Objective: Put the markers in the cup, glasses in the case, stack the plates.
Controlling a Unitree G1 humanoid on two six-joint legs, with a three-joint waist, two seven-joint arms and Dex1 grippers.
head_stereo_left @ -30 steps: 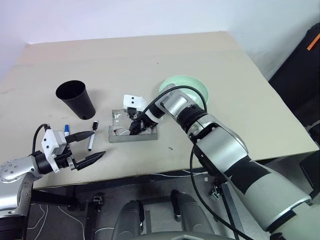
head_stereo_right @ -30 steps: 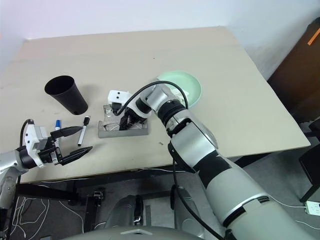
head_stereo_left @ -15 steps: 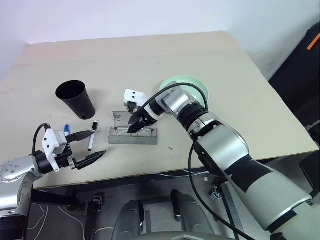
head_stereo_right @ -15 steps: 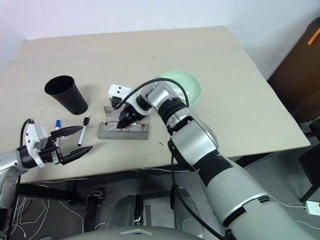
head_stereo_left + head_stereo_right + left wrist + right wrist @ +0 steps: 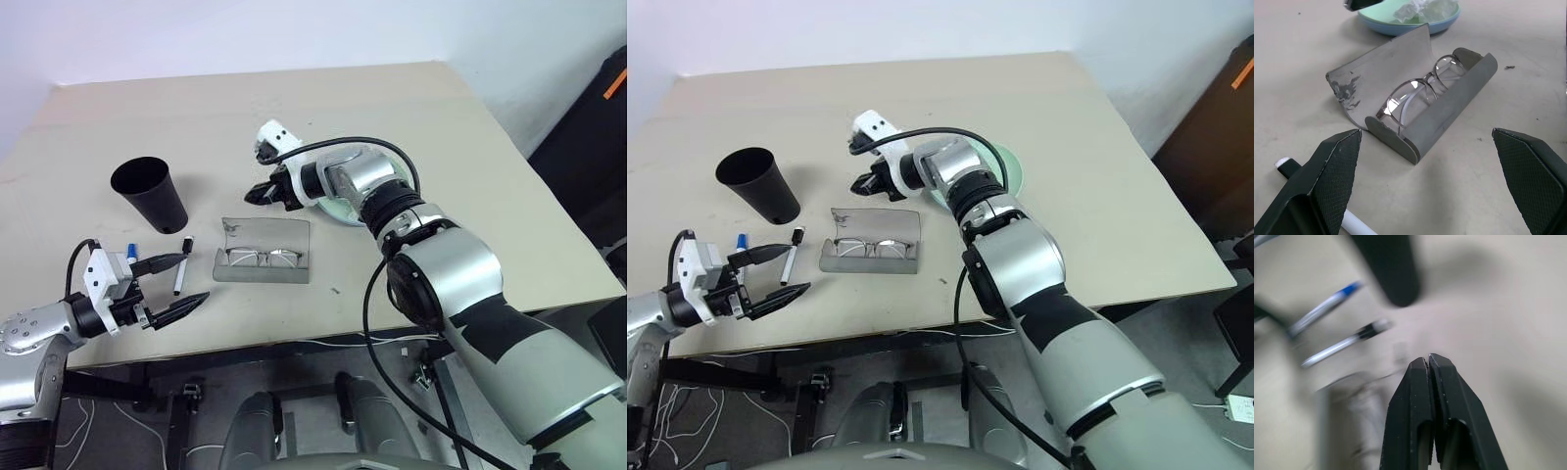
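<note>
The grey case lies open on the table with the glasses inside it. Beyond the case my right gripper hovers shut and empty, its fingers pressed together. A pale green plate sits behind that arm, with a blue band under its rim. The black cup stands upright at the left. In front of it lie the blue-capped marker and the black-capped marker. My left gripper hangs wide open beside the markers, pointing at the case.
A crumpled white tissue lies in the plate. The table's front edge runs just below the case and the left gripper. Bare tabletop stretches behind the cup and to the right of the plate.
My right gripper has lifted out of the case, moved away past its far side and shut. The glasses stay lying in the case. The left arm has kept still.
</note>
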